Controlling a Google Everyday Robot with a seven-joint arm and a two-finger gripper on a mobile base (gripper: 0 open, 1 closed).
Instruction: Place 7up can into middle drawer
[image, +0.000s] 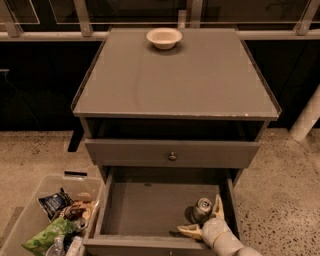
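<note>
7up can (202, 208) sits on the floor of the middle drawer (142, 207), in its right front corner, with its shiny metal top facing up and slightly toward the camera. It appears to rest on the drawer floor, with a dark shadow just to its left.

The gripper (199, 216) reaches into the drawer from the lower right edge of the view. Its two pale fingers are spread wide. One finger (217, 206) stands just to the right of the can and the other (188, 231) lies low at the can's front left, so the can sits in the gap between them. Whether either finger touches it cannot be told.

The middle drawer is pulled well out of the grey-brown cabinet (175, 80). Above it, the drawer with the round metal knob (172, 156) is pushed nearly in.

A cream-coloured bowl (164, 37) stands at the back of the cabinet top, near the middle. On the speckled floor (280, 190) to the left of the drawer is a clear plastic bin (30, 207) holding snack packets (52, 232).
</note>
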